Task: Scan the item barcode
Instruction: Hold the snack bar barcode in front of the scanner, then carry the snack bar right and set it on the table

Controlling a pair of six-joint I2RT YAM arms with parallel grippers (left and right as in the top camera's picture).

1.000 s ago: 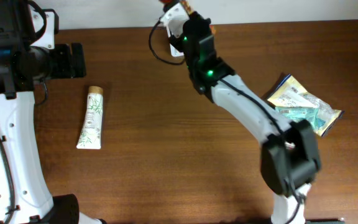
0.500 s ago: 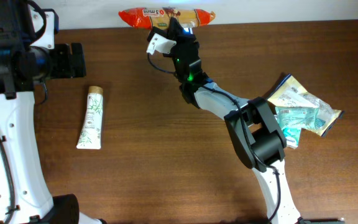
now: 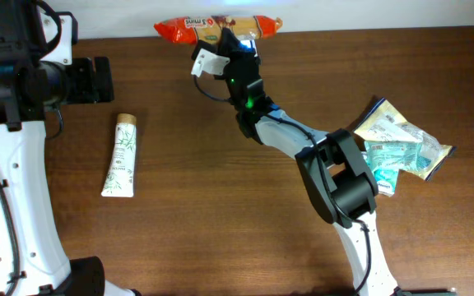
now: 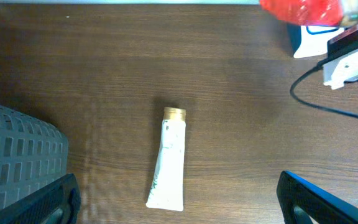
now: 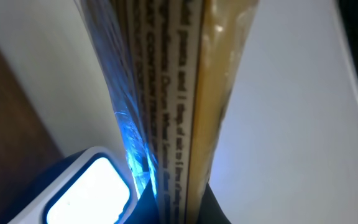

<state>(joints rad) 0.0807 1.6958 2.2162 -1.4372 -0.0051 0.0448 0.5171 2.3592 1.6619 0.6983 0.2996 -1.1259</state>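
Orange packet is up at 12 o'clock in your overhead view, at the far edge of the tabletop. Your right tool pinches it edge-on beside the blue-lit scanner. Your left tool is spread wide at 10 o'clock. A tube lies flat at 9 o'clock.

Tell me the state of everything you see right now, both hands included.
Snack packet: held up by the right hand, blue scanner light on it.
Scanner: switched on, glowing blue.
Right hand: shut on the snack packet.
Left hand: open, empty.
Tube: lying flat, cap on, untouched.
Pile of packets: lying loose, untouched.
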